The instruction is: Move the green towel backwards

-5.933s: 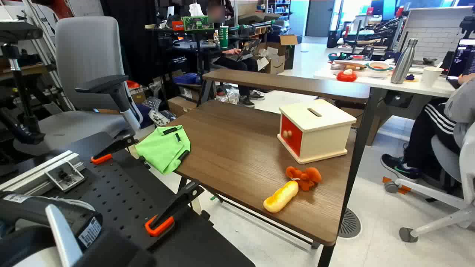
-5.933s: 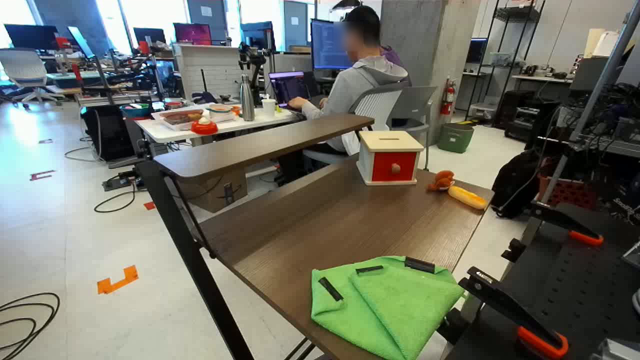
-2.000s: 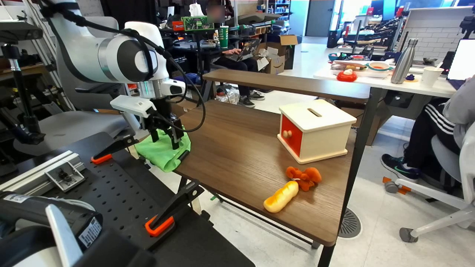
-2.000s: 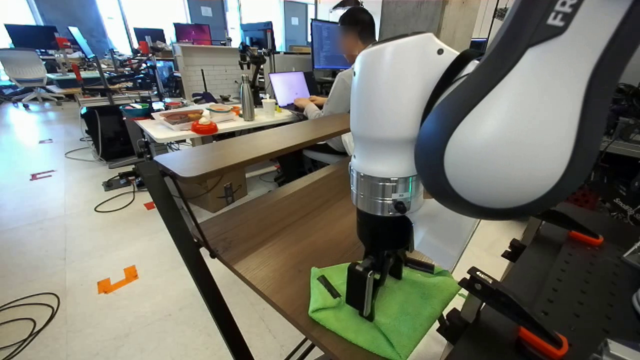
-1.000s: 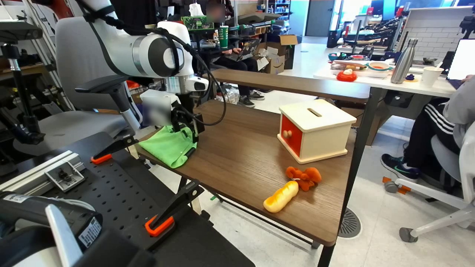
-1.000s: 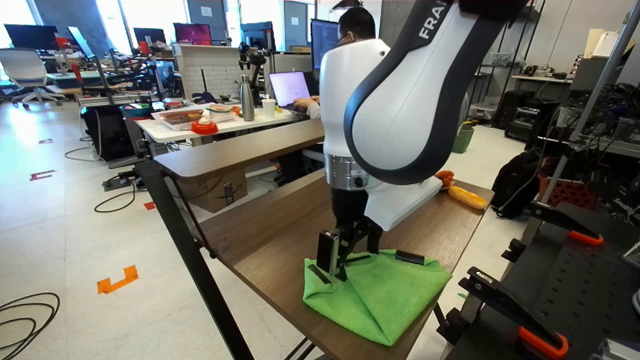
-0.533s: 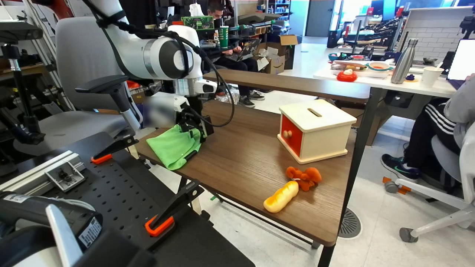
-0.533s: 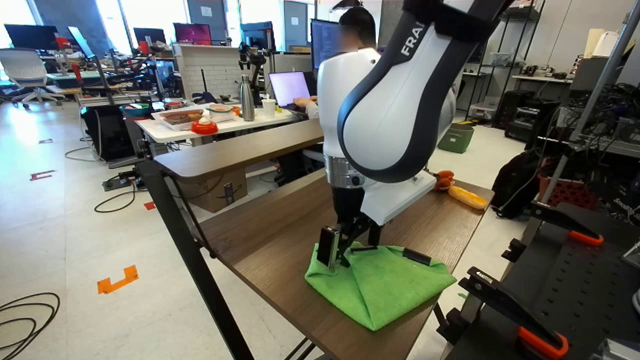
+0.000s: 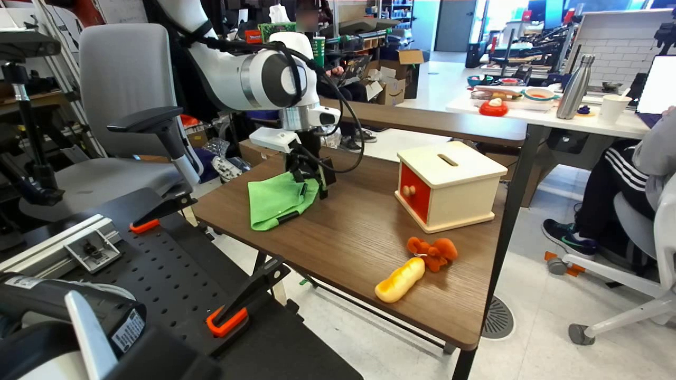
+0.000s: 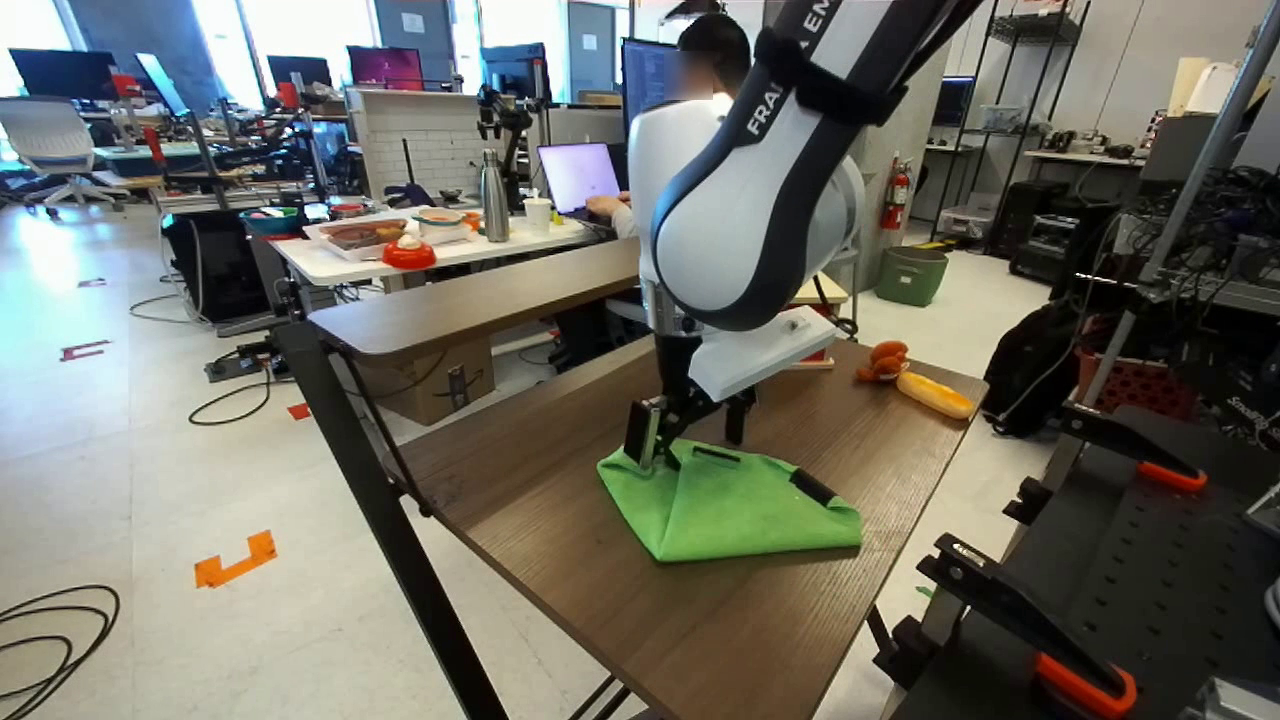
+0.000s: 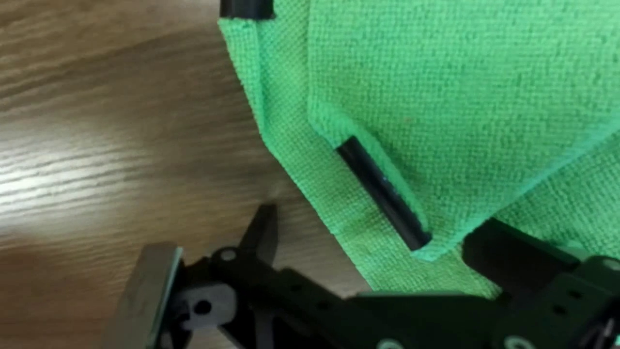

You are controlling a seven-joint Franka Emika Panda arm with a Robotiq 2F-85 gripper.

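The folded green towel (image 9: 270, 205) lies flat on the brown table, with black strips along its edges. It also shows in an exterior view (image 10: 740, 515) and fills the upper right of the wrist view (image 11: 465, 87). My gripper (image 9: 308, 189) points down at the towel's edge nearer the shelf; it also shows in an exterior view (image 10: 692, 452). In the wrist view the gripper's fingers (image 11: 378, 223) are spread wide. One finger is over bare wood beside the towel, the other is over the cloth. Whether the fingertips press on the cloth is hard to tell.
On the brown table (image 9: 338, 237) stand a wooden box with a red front (image 9: 462, 198), an orange plush toy (image 9: 433, 254) and a yellow bread roll (image 9: 400, 279). A raised shelf (image 10: 500, 290) runs along one long side. A black perforated board with clamps (image 9: 174, 285) adjoins the opposite side.
The arm has come into view over the towel. The towel has slid with the gripper from the table's corner, where it overhung the edge, towards the table's middle and the shelf. Fingers stay spread.
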